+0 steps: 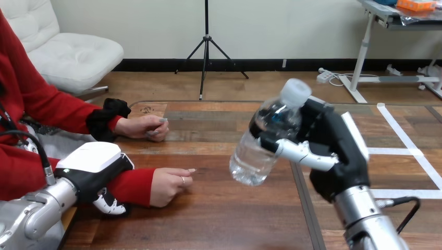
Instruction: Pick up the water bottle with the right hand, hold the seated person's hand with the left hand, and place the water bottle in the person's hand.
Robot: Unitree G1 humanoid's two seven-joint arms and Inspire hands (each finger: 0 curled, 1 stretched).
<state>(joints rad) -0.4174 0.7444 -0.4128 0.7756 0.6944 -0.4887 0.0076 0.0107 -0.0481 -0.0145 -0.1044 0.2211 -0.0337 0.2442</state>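
**Inspector A:** What do we record at the left?

**Inspector B:** We find the left hand [98, 171] clasped over the person's forearm [136, 185], with a finger curled beneath the sleeve. The person's nearer hand [169, 185] rests on the bench [219, 219].

**Inspector A:** And to the right?

**Inspector B:** We note the right hand [333, 148] gripping the water bottle [258, 151]. It is held tilted above the bench, well apart from the person.

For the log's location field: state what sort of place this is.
Probably a robot test bench: wooden table marked with white tape, the right hand gripping a water bottle, a person seated alongside.
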